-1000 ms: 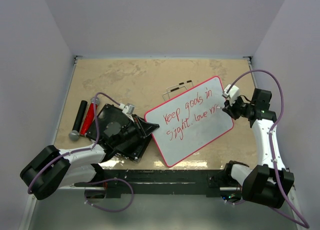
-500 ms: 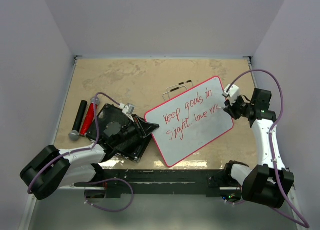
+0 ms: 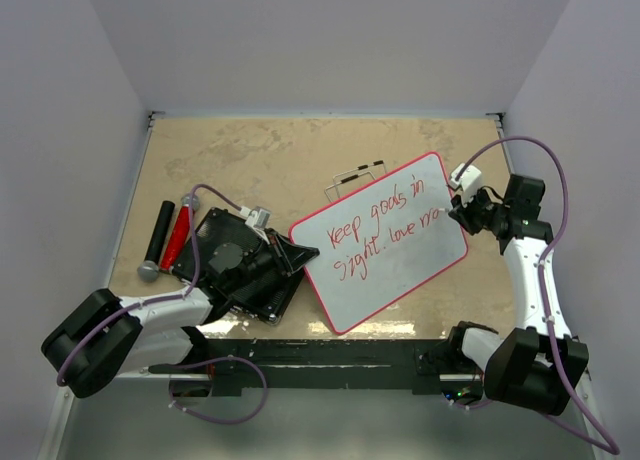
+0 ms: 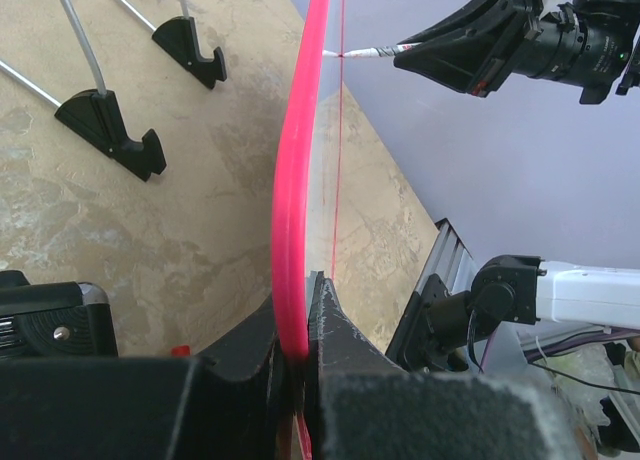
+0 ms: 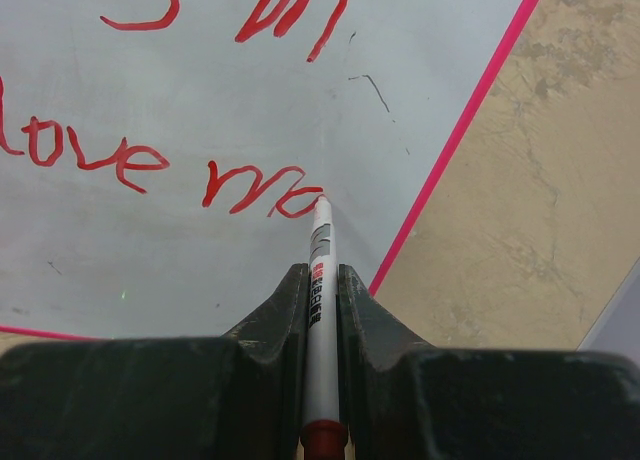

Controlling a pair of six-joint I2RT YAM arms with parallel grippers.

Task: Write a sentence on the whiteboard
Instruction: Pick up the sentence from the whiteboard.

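Red handwriting fills two slanted lines on the whiteboard (image 3: 400, 270), a white board with a thin red rim. We see it at centre right of the overhead view, turned at an angle over the tan, mottled table (image 3: 250, 150). We read the sentence (image 3: 385, 225) as "Keep goals in" above "sight. love", followed by the first few letters of a word beginning with m. At the board's left corner, the left end effector (image 3: 294, 256) is clamped onto the rim. In the left wrist view we look straight along the red edge, which rises from between the two dark fingers pressed against it. The board does not lie flat on the table. At the board's right edge, the right end effector (image 3: 458, 212) pinches a white marker (image 5: 320, 255) between its fingers. In the right wrist view the marker's tip touches the board at the end of the last red letter, close to the rim on the right. Towards the top of the overhead view, a wire stand (image 3: 355, 175) with black feet lies on the table just beyond the board. At the left, a black slab (image 3: 225, 270) sits beneath the left arm, with a black cylinder (image 3: 160, 232) and a red object (image 3: 180, 235) side by side further left.
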